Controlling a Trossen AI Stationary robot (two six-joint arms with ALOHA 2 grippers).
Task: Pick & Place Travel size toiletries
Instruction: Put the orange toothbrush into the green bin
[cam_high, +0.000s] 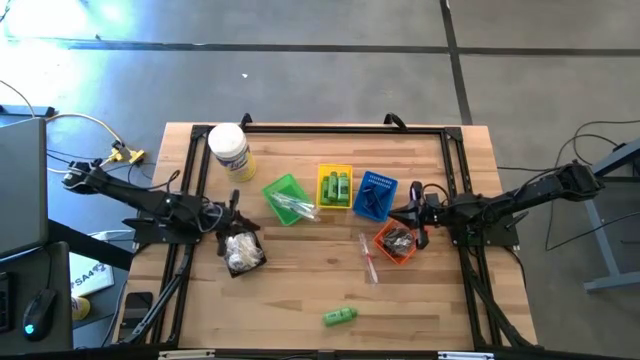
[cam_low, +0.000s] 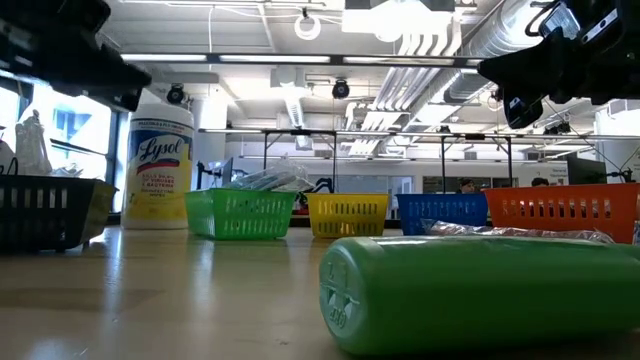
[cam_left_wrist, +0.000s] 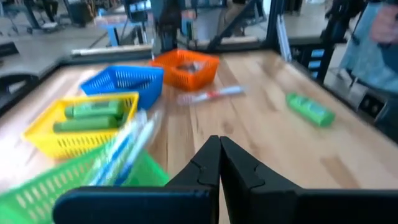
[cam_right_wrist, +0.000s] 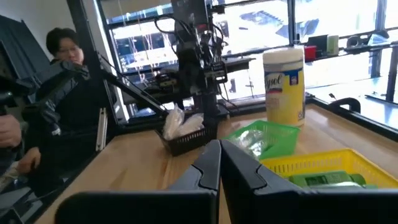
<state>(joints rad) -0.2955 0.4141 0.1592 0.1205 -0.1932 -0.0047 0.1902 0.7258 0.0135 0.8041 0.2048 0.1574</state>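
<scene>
A green bottle lies on its side near the table's near edge, close to the camera in the low view. A clear-wrapped stick lies flat beside the orange basket, which holds dark pouches. More green bottles fill the yellow basket. Wrapped sticks sit in the green basket, and white sachets in the black basket. My left gripper hangs shut and empty just beyond the black basket. Over the orange basket's far side, my right gripper is also shut and empty.
A big white jar with a yellow label stands at the far left corner. The blue basket sits between the yellow and orange ones. Bare wood lies along the near half of the table. A person sits beyond the table's near side, toward its left end.
</scene>
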